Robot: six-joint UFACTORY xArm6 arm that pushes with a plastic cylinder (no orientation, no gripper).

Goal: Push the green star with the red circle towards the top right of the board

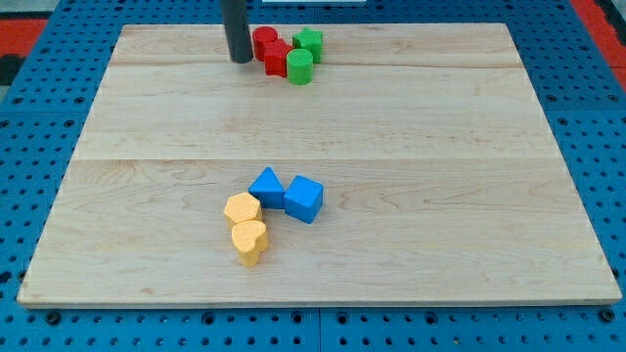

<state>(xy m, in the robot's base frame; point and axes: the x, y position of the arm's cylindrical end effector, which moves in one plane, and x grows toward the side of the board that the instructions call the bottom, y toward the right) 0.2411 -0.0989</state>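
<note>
The green star (309, 42) sits near the view's top, a little left of centre. The red circle (264, 41) stands left of it, with another red block (277, 58) between and below them and a green circle (300, 67) just below the star. All of these touch in one cluster. My tip (241, 58) is just left of the red circle, close to it or touching it.
A blue triangle (266, 186) and a blue cube (304, 198) sit below the board's (440, 147) centre. A yellow hexagon-like block (242, 209) and a yellow heart (249, 242) lie just below and left of them.
</note>
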